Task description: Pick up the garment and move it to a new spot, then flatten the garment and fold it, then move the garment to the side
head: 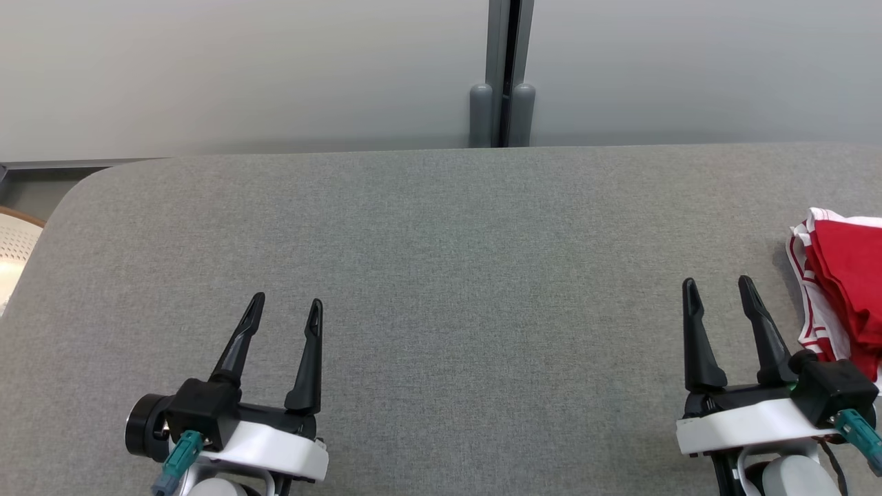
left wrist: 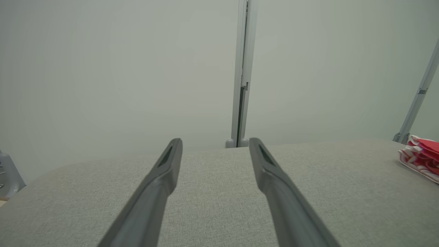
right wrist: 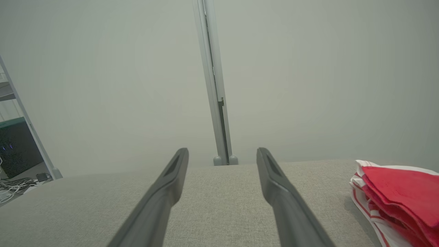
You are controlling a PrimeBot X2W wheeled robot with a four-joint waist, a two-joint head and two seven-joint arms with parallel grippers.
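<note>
Item: 1 red-and-white garment (head: 844, 275), folded, laid at the right edge of the grey table (head: 441, 275), just beside the right gripper (head: 717, 281). Right gripper and left gripper (head: 287, 301): spread wide, nothing held. Status: folding and side placement judged done, nothing left

This looks like a lab or test bay rather than a home. A grey fabric-covered table (head: 441, 275) stands against plain pale panels (head: 241, 69), which are joined at the far side by a metal post (head: 510, 69). Past the left panel's end, loose cables (right wrist: 13, 192) lie on the floor below dark equipment (right wrist: 17, 151) with tiny lights.
</note>
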